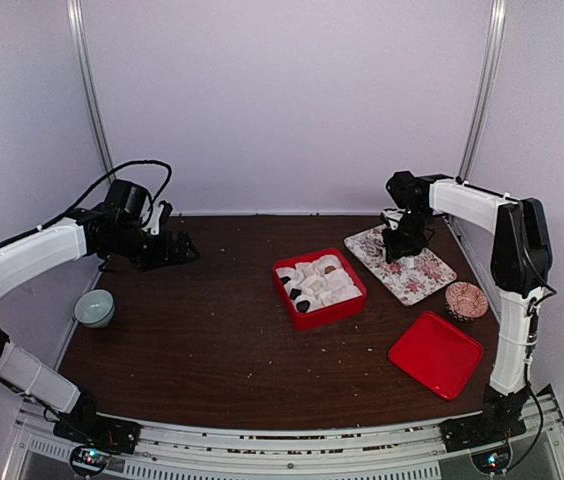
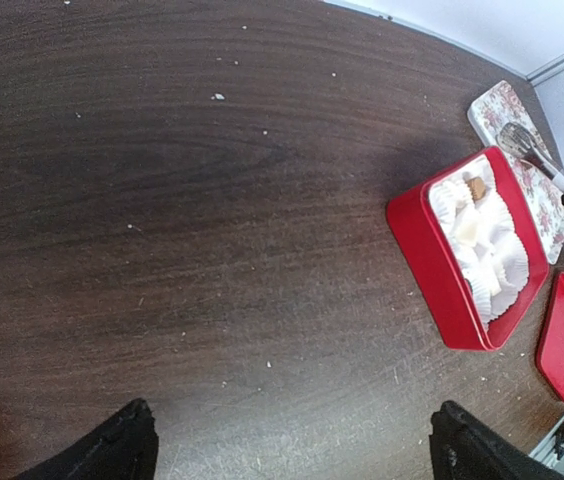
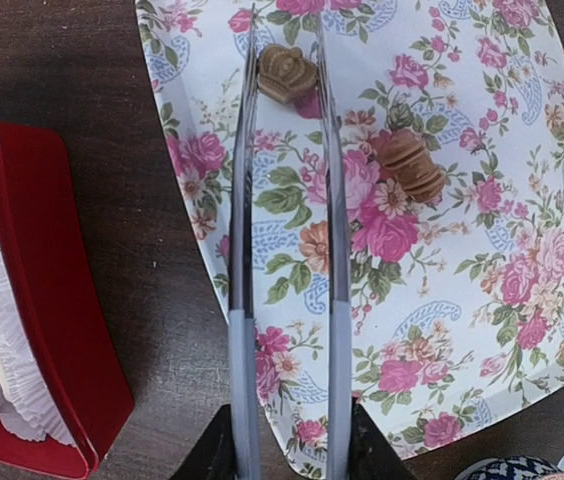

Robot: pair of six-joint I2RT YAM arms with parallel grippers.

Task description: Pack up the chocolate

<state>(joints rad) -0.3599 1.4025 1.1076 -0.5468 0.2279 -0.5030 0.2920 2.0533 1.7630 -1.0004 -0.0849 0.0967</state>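
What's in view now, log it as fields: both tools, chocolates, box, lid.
left tool: open, holding nothing, at the far left of the table
right tool: shut on tongs, over floral tray
crown-shaped chocolate: on the tray, between the tong tips
second chocolate: loose on the tray, right of the tongs
red box: white paper cups, some holding dark chocolates
red lid: flat on the table, right of box

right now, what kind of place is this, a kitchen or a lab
Probably a robot test cell, not a kitchen: plain white walls boxing in one table, and a staged red box and floral tray.
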